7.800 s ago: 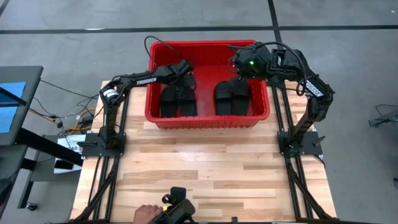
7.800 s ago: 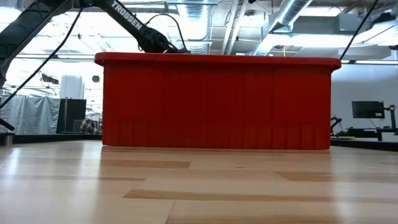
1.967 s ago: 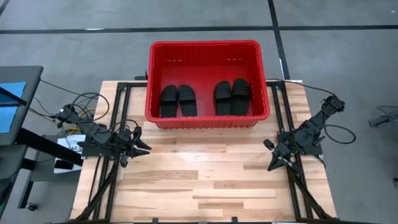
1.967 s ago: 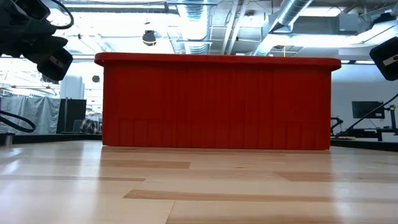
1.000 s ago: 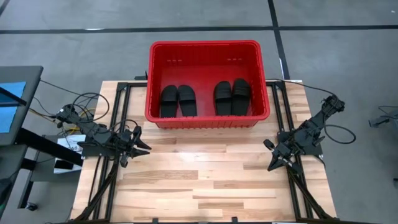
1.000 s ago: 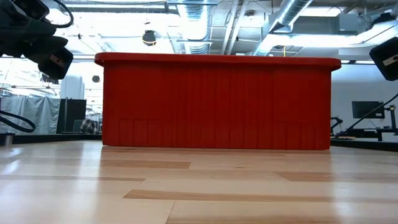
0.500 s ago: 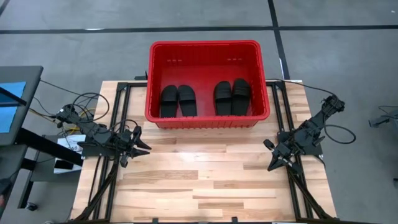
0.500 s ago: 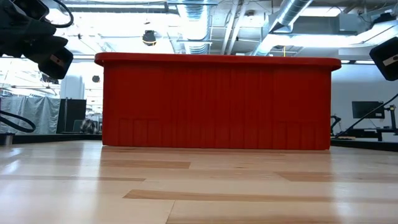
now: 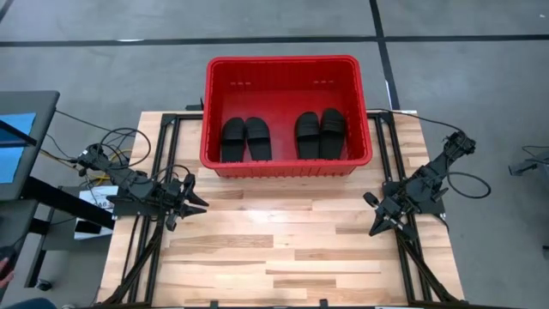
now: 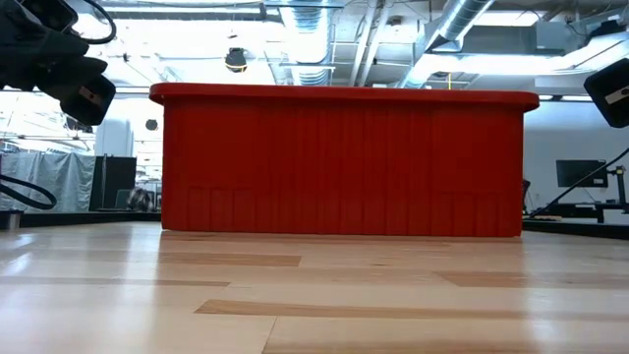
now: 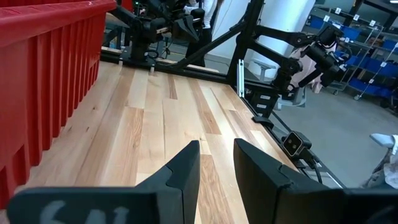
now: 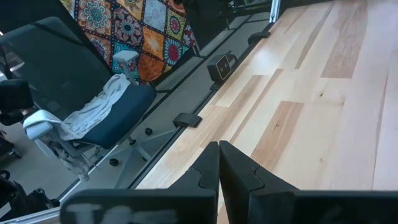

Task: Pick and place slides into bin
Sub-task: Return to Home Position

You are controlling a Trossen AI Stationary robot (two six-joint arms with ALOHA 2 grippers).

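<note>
All four slides (image 9: pixel 308 136) lie as two pairs inside the bin (image 9: pixel 292 60), in the upper middle of the high view, so I judge nothing is left to place. Both arms are folded low at the tabletop (image 9: pixel 283 249) edges (left and right of the frame). The left tool (image 11: pixel 216 144) is slightly parted and the right tool (image 12: pixel 218 144) is closed, both empty.

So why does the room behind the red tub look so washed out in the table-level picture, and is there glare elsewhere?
Low view: bright ceiling lights behind the large red plastic bin blow out the background. High view: even light, no hard shadows; the four matte black slides inside show little detail. Right wrist view: light wooden table shines mildly.
</note>
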